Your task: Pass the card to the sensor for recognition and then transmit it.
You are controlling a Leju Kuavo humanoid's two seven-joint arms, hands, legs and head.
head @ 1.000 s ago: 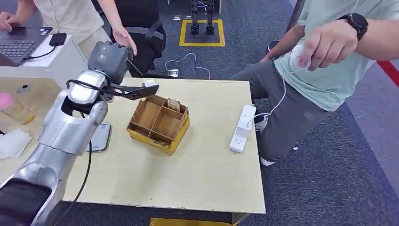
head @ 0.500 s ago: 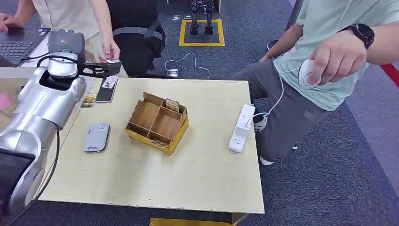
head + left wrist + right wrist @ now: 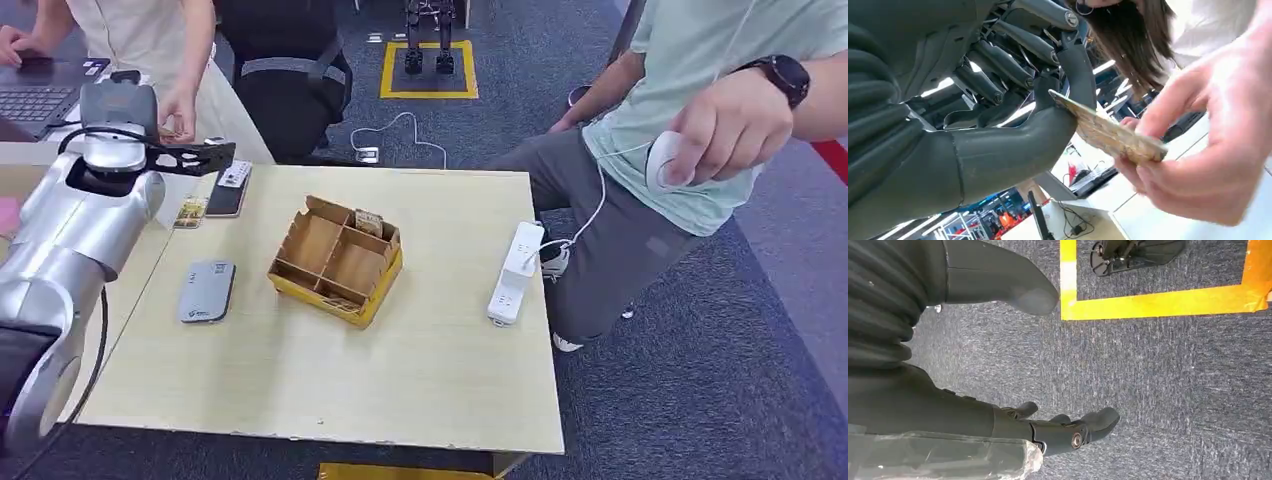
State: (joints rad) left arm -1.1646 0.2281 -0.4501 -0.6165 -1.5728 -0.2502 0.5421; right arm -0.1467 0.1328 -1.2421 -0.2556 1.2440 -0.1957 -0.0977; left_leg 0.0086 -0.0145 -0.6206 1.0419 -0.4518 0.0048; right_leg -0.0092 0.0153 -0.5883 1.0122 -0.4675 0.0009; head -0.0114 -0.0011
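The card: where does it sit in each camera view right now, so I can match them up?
Head view: the card is barely visible at the left hand, upper left, meeting a person's hand.
Left wrist view: centre, pinched by the thumb, person's fingers on its far end.
Right wrist view: not in it.
Shared landmark: that person's hand.

card [image 3: 1108,134]: showing mottled tan and gold
left hand [image 3: 998,115]: appearing dark grey
sensor [image 3: 207,291]: looking grey
divided box [image 3: 336,261]: showing brown card, yellow outside
table [image 3: 400,380]: showing pale wood grain
power strip [image 3: 516,272]: looking white
carpet [image 3: 1158,370]: showing speckled blue-grey, yellow tape
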